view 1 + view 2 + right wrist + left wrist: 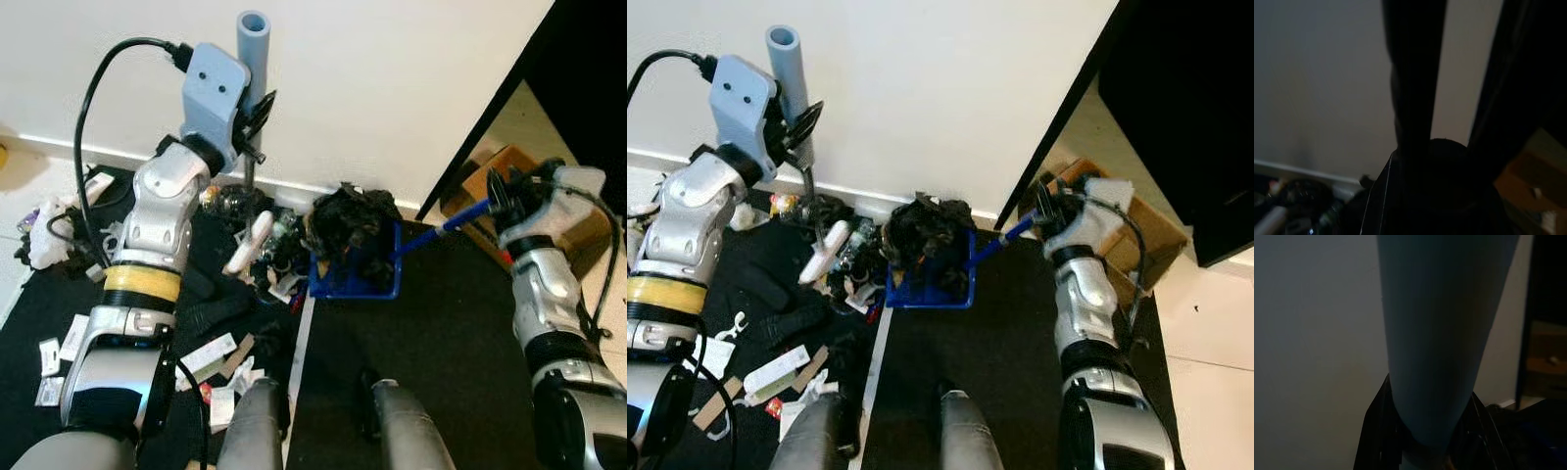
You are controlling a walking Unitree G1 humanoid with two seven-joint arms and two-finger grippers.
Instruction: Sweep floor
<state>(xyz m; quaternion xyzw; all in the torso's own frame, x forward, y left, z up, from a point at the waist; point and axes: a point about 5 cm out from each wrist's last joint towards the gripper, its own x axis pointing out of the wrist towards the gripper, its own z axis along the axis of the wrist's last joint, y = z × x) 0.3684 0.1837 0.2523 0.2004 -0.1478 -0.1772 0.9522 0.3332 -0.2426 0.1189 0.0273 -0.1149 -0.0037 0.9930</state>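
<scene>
Two grippers share the work: the left gripper [257, 116] clamps the upright grey-blue broom handle [253, 39], its shaft dropping to scattered paper scraps and litter [257, 250] along the white wall [372, 88]. The right gripper [502, 196] holds the blue dustpan's handle [446, 227], angled left to the blue plastic dustpan [355, 272], heaped with dark debris [345, 223]. Litter lies just left of the pan on the black floor mat [441, 333].

1. Silver segmented left arm [147, 245] carries a yellow band [142, 284] above its dark elbow joint.
2. A pale blue-grey camera housing [214, 93] with two small screws caps the wrist, fed by a looping black cable [93, 108].
3. Silver right arm [549, 304] wears a thinner black cable [607, 264] and a whitish wrist housing [578, 186].
4. Two grey rounded legs [323, 426] show below.
</scene>
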